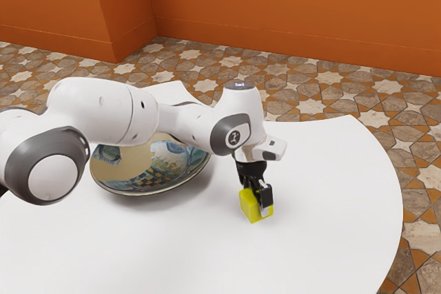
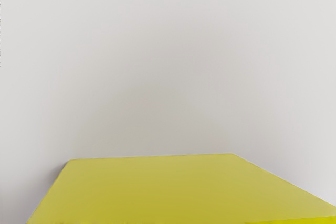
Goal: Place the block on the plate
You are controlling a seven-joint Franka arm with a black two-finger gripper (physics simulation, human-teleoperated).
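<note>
We have the block [image 1: 247, 206] at the pincer [image 1: 258, 204], well apart from the plate [image 1: 169, 171] and outside its rim. In the exterior view the pincer points down over the block and covers part of it, while yellow sides show around the black and grey parts. We cannot tell whether the pincer is wide, narrow or holding the block, and we cannot tell whether the block's underside touches the worktop [image 1: 331, 194]

In the wrist view we see the block's flat yellow top close under our hand, with the white worktop beyond it and a soft shadow beside one edge. A thin strip of brighter yellow shows along another edge of the top

The plate sits on the worktop, toward the exterior view's left from the block. It is round and deep, with a cream area and a blue and green pattern inside, and a shadow lies beside its rim. Our white and grey arm [image 1: 103, 113] crosses in front of part of the plate in that view, then bends down to the block

Around the curved edge of the worktop we see a floor [image 1: 344, 94] of star-patterned tiles, and behind it orange walls [image 1: 289, 5]
</note>
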